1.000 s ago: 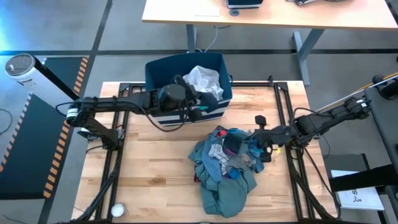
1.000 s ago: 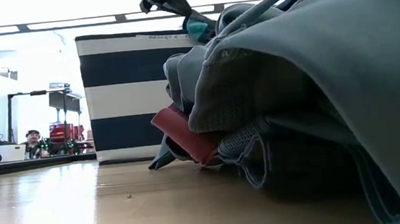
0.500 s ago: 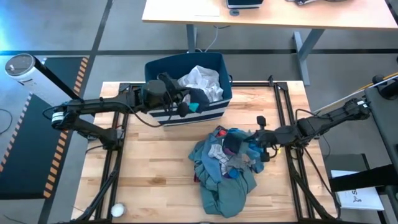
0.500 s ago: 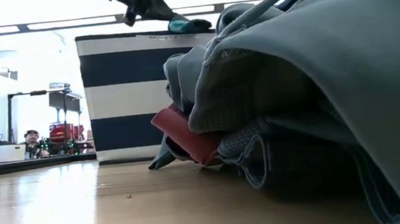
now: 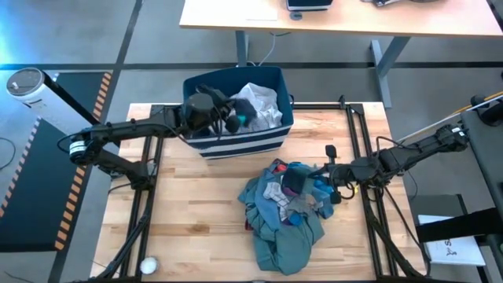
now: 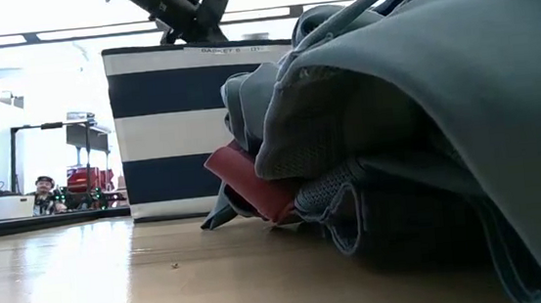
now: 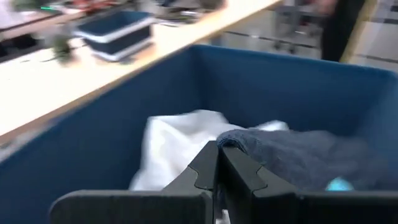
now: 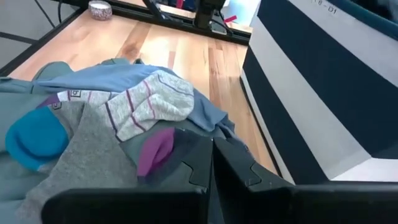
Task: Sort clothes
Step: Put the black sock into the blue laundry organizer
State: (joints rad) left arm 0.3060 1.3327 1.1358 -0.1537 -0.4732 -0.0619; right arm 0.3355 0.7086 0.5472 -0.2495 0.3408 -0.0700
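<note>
The navy bin with white stripes (image 5: 236, 145) stands at the table's far middle. A white garment (image 5: 258, 97) lies inside it. My left gripper (image 5: 226, 115) hangs over the bin's inside, shut on a dark charcoal cloth (image 7: 292, 155) that has a teal spot (image 7: 339, 185). The other clothes lie heaped in the middle: a large teal-green garment (image 5: 287, 236), a blue piece (image 8: 118, 78), a grey striped sock (image 8: 146, 102) and a red piece (image 6: 249, 183). My right gripper (image 5: 328, 185) is shut at the heap's right edge. My left gripper has the charcoal cloth's edge (image 7: 225, 142) at its fingertips, pinched between the two fingers. The rest of the cloth lies beyond them inside the bin, beside the white garment. My right gripper stands with its tips (image 8: 200, 149) against a dark grey piece with a purple patch (image 8: 158, 149) on the heap; whether cloth is between the fingers, I cannot tell.
Black frame rails (image 5: 145, 196) run along the table's left and right sides. A small white round thing (image 5: 147, 265) sits at the near left corner. Bare wood (image 5: 196, 220) lies left of the heap. A desk (image 5: 338, 20) stands beyond the far edge.
My left gripper has carried the charcoal cloth from the bin's near wall toward the far left, over the rim, and now hangs over the bin's inside. The cloth has gone down into the bin beside the white garment.
</note>
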